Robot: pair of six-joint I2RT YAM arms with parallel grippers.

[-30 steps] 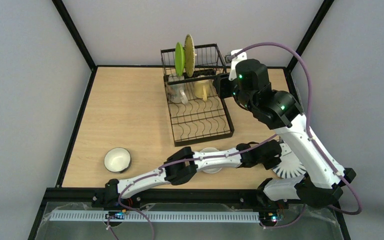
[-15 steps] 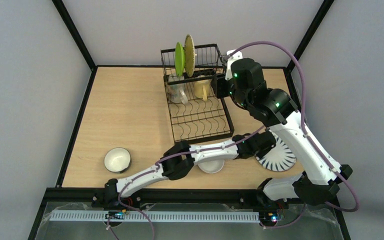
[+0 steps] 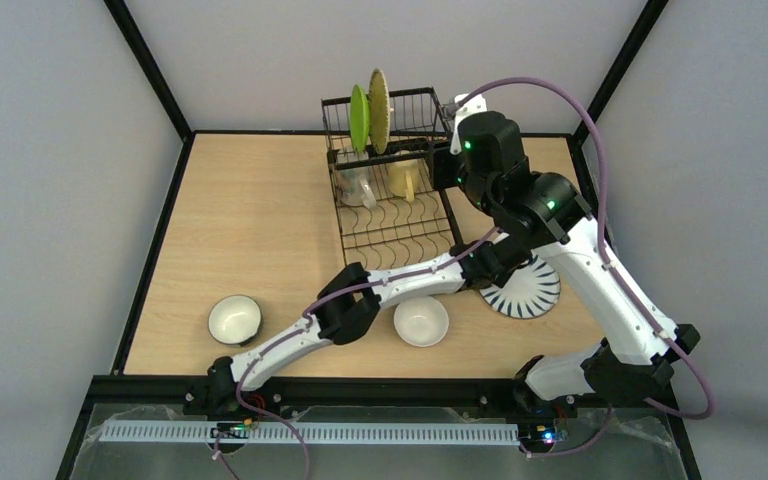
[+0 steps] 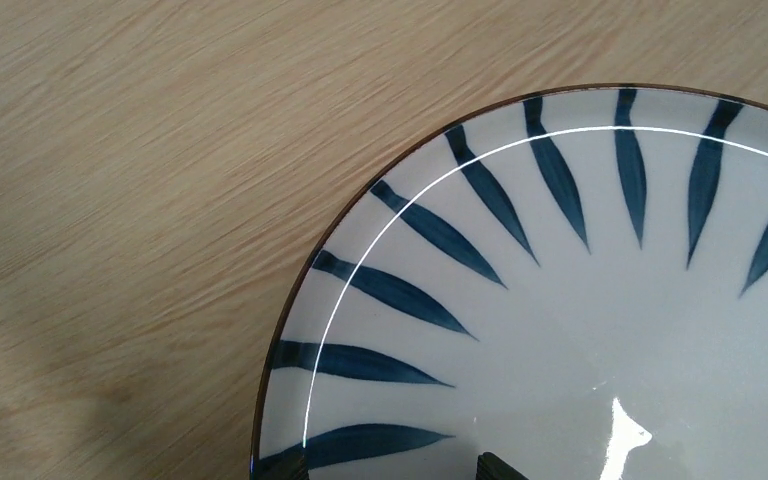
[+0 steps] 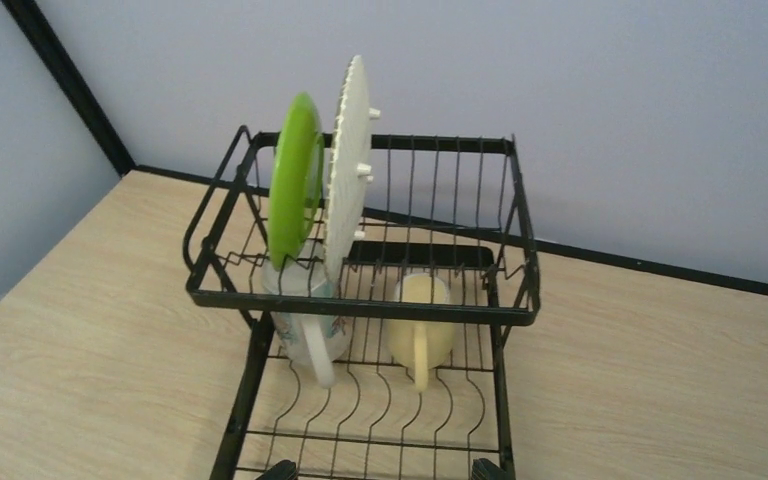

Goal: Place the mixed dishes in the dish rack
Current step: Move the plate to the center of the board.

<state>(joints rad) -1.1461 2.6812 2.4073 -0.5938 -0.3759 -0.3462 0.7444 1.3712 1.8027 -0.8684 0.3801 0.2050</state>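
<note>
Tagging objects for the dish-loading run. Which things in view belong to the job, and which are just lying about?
Job: rack, green plate, woven plate, yellow mug, clear cup, striped plate, left bowl, middle bowl.

Not the job: table, purple cable, white slotted strip along the near edge.

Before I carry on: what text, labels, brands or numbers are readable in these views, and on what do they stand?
None: no word, number or brand mark can be read in any view.
Blue-striped plate: painted blue strokes only, no lettering.
Translucent cup in the dish rack: a faint coloured print, too blurred to tell whether it holds words.
</note>
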